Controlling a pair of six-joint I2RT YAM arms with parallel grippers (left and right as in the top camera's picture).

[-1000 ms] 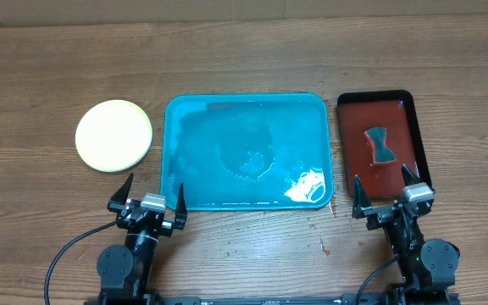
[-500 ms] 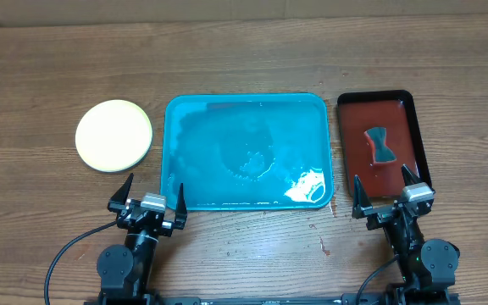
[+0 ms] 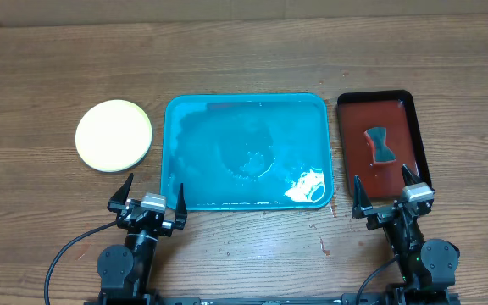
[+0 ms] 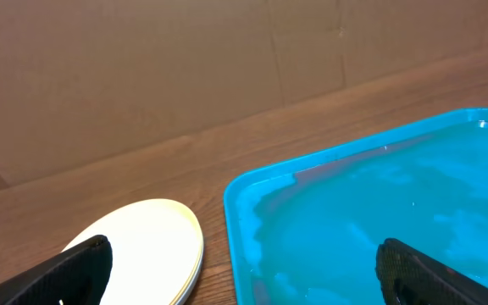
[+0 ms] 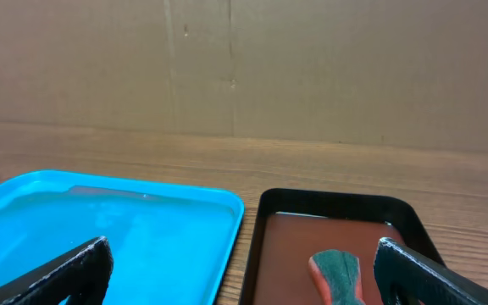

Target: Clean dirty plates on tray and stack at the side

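Note:
The plates (image 3: pixel 113 135) sit in one pale stack with a yellow-green rim on the table, left of the tray; the stack also shows in the left wrist view (image 4: pixel 146 252). The teal-blue tray (image 3: pixel 248 106) lies in the middle, wet with foam and holding no plates; it shows in the left wrist view (image 4: pixel 371 220) and the right wrist view (image 5: pixel 100 229). My left gripper (image 3: pixel 148 202) is open and empty near the tray's front left corner. My right gripper (image 3: pixel 385 196) is open and empty at the front edge of the dark red tray.
A narrow dark red tray with a black rim (image 3: pixel 342 127) lies right of the teal tray. On it lies a green and orange sponge (image 3: pixel 380 145), also in the right wrist view (image 5: pixel 339 275). A cardboard wall (image 5: pixel 312 68) stands behind the table.

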